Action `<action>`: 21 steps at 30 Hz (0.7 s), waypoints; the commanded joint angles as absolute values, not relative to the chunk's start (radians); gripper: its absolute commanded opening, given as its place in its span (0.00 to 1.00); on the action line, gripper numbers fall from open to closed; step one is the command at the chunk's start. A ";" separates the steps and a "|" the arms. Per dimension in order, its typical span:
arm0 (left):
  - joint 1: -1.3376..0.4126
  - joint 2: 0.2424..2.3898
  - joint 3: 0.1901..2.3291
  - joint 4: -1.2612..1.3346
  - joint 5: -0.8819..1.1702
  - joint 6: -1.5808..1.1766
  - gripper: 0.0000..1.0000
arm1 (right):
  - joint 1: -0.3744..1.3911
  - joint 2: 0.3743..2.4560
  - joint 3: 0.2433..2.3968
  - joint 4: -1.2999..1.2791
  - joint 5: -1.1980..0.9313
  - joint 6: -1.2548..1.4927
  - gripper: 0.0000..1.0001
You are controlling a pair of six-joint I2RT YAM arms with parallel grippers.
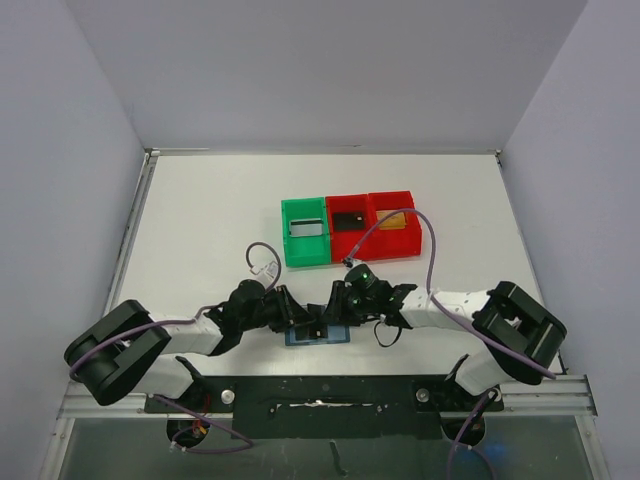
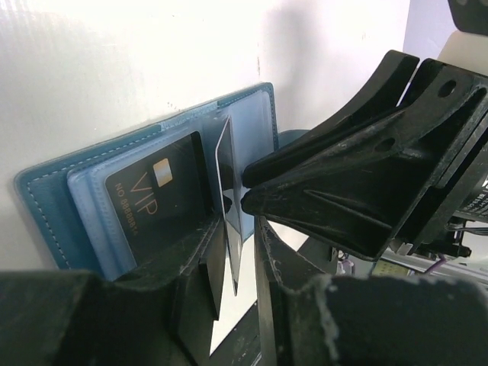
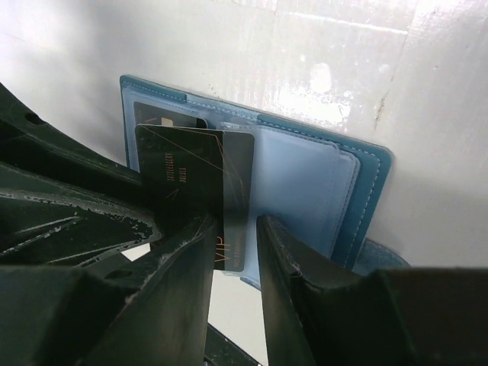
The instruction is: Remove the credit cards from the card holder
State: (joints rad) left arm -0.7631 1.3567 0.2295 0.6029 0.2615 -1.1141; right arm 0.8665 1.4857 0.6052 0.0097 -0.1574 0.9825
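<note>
Though on white table (image 1: 200, 220) between pale walls (image 1: 330, 70), left hand (image 2: 236, 252) slack, right hand (image 3: 236, 229) part open by credit card (image 3: 191, 164).

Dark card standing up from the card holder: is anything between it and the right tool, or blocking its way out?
Nothing visible does. The dark card stands on edge over the open card holder, in front of the right tool's fingertips, with the left tool straddling it from the opposite side.

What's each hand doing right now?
Left hand: slightly open around the credit card, with a gap showing beside it.
Right hand: part open by that same card.
</note>
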 commanded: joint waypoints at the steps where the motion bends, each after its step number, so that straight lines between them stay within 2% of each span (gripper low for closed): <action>1: -0.761 1.376 0.239 0.713 0.304 -1.103 0.22 | 0.868 1.457 0.574 0.018 -0.112 1.017 0.30; 5: -0.760 1.392 0.245 0.723 0.318 -1.099 0.17 | 0.868 1.438 0.554 0.025 -0.110 1.025 0.30; 9: -0.761 1.400 0.253 0.717 0.334 -1.089 0.00 | 0.866 1.421 0.557 0.006 -0.093 1.017 0.30; 16: -0.756 1.222 0.232 0.553 0.221 -1.073 0.00 | 0.865 1.361 0.624 -0.125 -0.015 0.954 0.30; 21: -0.736 1.075 0.243 0.372 0.172 -1.033 0.00 | 0.866 1.251 0.599 -0.051 -0.025 0.944 0.32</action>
State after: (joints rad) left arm -0.7551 1.1706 0.2245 0.4908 0.2310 -1.0824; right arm 0.8661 1.3525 0.5831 -0.1005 -0.0486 0.9714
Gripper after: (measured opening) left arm 0.010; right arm 0.307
